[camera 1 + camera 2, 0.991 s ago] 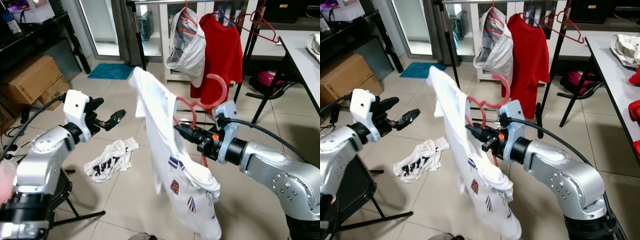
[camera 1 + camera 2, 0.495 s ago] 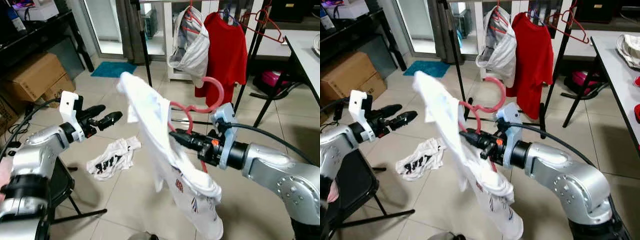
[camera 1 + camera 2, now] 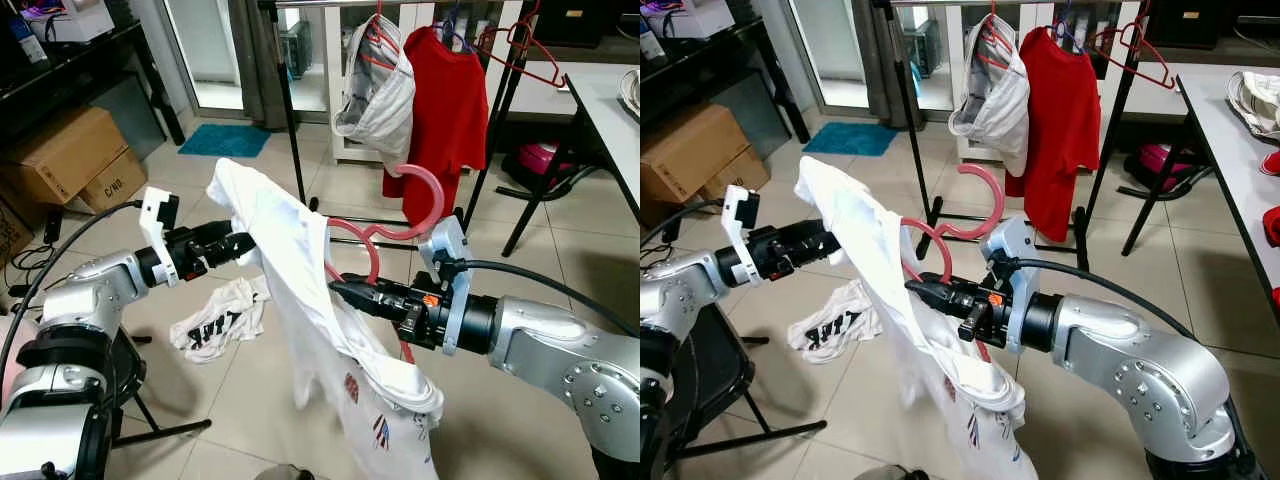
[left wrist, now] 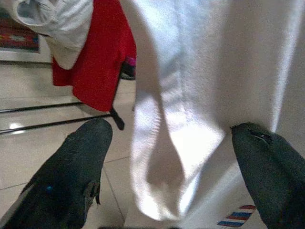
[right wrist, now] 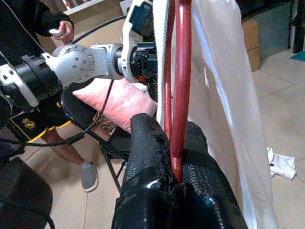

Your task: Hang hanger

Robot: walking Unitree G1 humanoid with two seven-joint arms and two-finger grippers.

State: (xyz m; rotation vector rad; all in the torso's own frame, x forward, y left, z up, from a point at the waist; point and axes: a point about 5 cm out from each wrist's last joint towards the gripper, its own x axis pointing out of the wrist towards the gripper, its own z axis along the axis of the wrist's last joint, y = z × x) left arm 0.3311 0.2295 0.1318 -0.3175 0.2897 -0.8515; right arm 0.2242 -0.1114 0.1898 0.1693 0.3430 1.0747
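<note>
indoors, tiled floor (image 3: 250, 390) (boxes (image 3: 70, 155) nearby)

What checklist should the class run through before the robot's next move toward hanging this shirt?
1. Right gripper clamped on the red hanger: ok, the right wrist view shows the fingers shut on it.
2. White shirt sits on the hanger: not ok, it drapes unevenly and bunches low.
3. Left gripper placed for a grasp: ok, fingers open with a shirt fold between them.
4. Hanger hook free: ok, it stands clear above the shirt.
5. Free space on the rack: cannot tell, the rail is mostly cut off.
6. Floor path: not ok, a garment on the floor lies ahead.
</note>
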